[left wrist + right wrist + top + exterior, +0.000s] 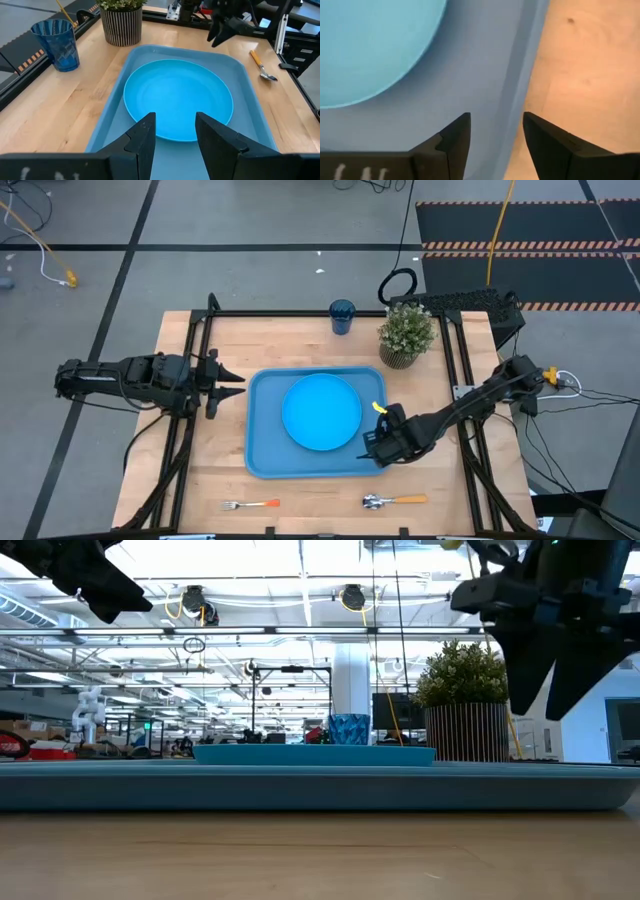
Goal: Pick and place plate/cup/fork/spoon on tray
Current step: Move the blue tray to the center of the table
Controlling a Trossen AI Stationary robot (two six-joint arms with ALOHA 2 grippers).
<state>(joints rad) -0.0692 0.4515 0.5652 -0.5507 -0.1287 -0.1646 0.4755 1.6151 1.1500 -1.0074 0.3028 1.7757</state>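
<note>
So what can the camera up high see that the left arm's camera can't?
Only the high view shows the small orange-handled metal fork on the wooden table, near its front edge. Only the left wrist view shows its own open pincer up close. Both show the round sky-blue plastic plate lying in the rectangular light-blue plastic tray, and the dark-blue translucent cup.

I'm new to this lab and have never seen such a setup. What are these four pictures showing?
Two robot arms work at a wooden table. One picture looks down from above, one looks level across the tabletop, and two come from cameras on the arms' wrists. A round plate lies in the blue tray. The cup and a potted plant stand behind the tray; the fork and spoon lie in front. The left tool waits open beside the tray. The right tool hangs open over the tray's edge. Neither holds anything.
</note>
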